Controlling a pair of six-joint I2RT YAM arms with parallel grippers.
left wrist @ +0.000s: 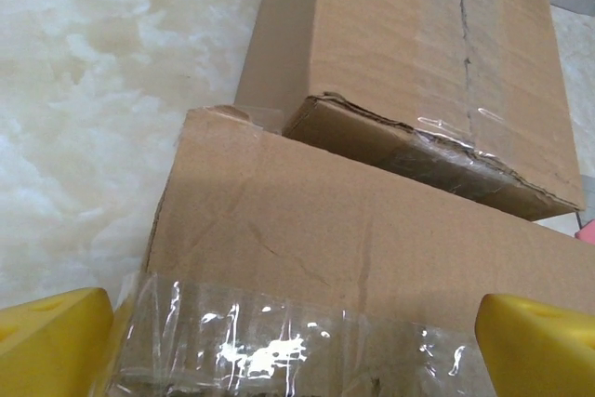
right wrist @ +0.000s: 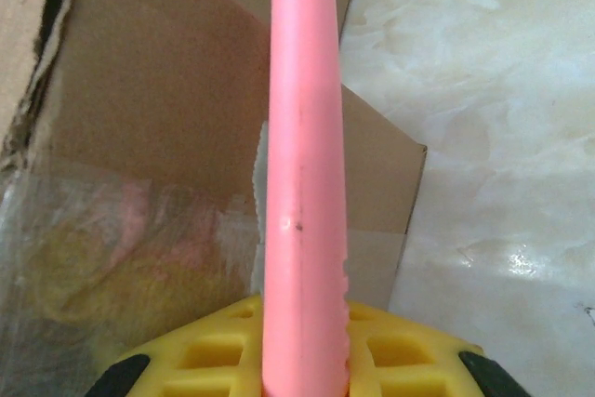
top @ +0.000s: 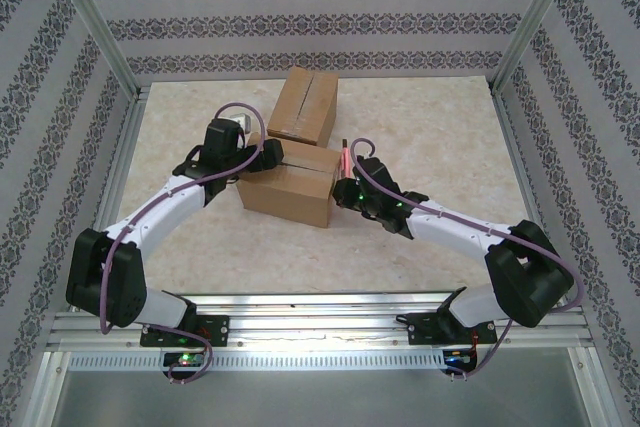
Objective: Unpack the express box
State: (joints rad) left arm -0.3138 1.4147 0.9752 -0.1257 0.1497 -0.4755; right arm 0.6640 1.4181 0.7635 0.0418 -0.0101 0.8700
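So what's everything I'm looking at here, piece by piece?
near box: one, brown cardboard, mid-table between the arms
far box: one, brown cardboard, just behind the near box
pink stick: one, pink, by the near box's right end
table: one, pale marbled, under everything
walls: three, grey patterned, around the table
left tool: one, yellow, open at the near box's taped end
right tool: one, yellow, shut on the pink stick
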